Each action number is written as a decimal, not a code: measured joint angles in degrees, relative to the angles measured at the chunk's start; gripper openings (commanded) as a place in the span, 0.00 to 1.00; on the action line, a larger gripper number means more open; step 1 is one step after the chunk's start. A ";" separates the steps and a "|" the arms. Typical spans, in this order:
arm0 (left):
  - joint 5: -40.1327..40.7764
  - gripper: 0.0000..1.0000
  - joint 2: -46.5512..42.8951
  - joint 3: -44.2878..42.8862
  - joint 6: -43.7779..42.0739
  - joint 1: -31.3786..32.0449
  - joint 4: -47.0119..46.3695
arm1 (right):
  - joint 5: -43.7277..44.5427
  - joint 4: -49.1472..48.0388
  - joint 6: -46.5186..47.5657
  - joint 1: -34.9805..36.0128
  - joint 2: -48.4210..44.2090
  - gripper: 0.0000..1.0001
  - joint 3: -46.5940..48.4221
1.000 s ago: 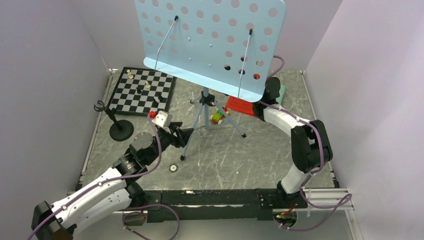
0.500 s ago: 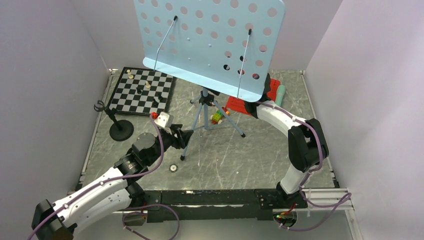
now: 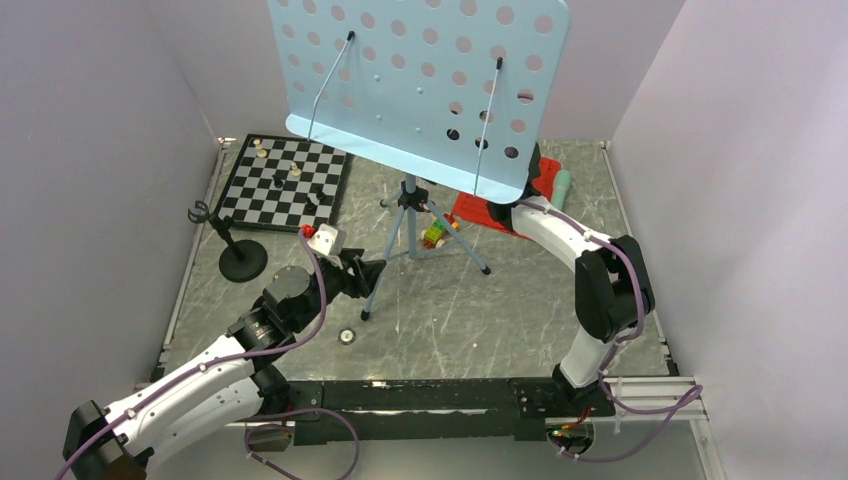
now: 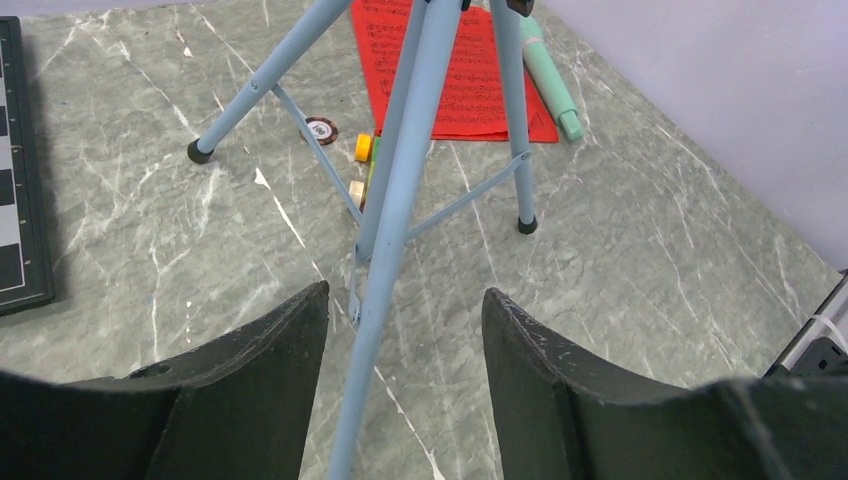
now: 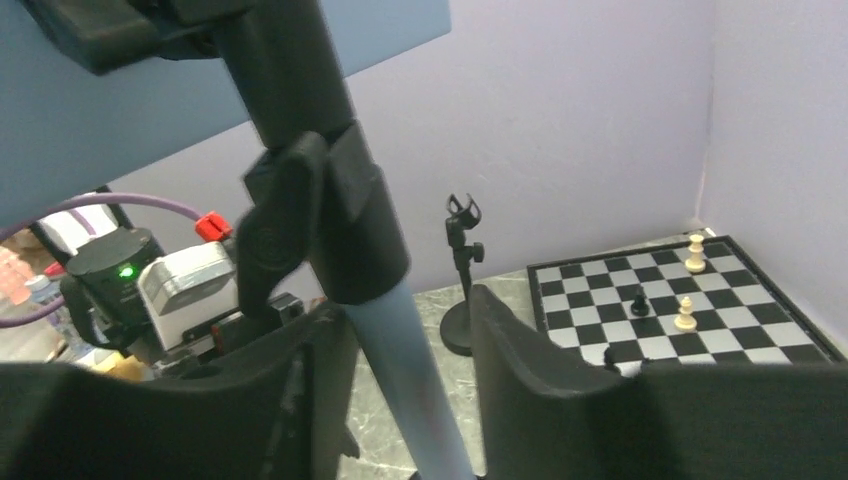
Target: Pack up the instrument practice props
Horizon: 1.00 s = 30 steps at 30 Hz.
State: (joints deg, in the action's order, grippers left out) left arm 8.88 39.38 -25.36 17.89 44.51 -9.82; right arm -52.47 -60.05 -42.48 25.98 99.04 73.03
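Note:
The light blue perforated music stand (image 3: 420, 90) rises on its tripod (image 3: 405, 215) mid-table. My left gripper (image 4: 405, 300) is open, straddling one tripod leg (image 4: 385, 270) that runs close to the left finger. My right gripper (image 5: 405, 300) is open around the stand's pole (image 5: 400, 350) just below its black clamp, with a gap at the right finger; the top view hides it behind the stand's desk. Red sheet-music pages (image 4: 450, 70) lie flat beyond the tripod, with the mint-green microphone (image 4: 550, 85) beside them. The black mic stand (image 3: 240, 258) is upright at the left.
A chessboard (image 3: 285, 180) with pieces lies at the back left. A small multicoloured block toy (image 3: 435, 233) sits under the tripod, near a dark round chip (image 4: 320, 130). A small round disc (image 3: 347, 336) lies on the table in front. Walls close in the left, back and right.
My right arm swung left from beside the microphone to the stand's pole, and its jaws narrowed around it. The left arm stayed put.

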 measured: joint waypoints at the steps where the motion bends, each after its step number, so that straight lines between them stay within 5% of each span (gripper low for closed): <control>1: 0.00 0.61 0.00 0.00 0.02 0.00 0.02 | -0.26 0.04 -0.02 0.02 0.00 0.35 0.13; 5: 0.00 0.61 -0.02 0.02 0.02 0.00 0.02 | -1.62 -1.51 0.76 0.35 0.26 0.00 0.46; 19: 1.97 0.64 -1.40 0.83 0.07 0.00 0.09 | -3.63 -10.64 2.25 0.22 1.18 0.00 -1.88; 26: 4.85 0.83 -1.03 2.23 -0.04 0.00 -3.67 | -1.31 -17.44 0.96 0.39 -0.15 0.00 -7.54; 30: 6.23 0.84 1.95 3.43 -0.24 -0.02 -9.70 | 0.55 -22.75 -0.66 0.35 -0.85 0.00 -11.21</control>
State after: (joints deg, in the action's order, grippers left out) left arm 15.11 41.32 -21.93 17.65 44.49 -19.53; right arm -51.92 -82.81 -43.13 26.33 98.19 61.82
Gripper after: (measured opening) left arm 0.836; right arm 0.248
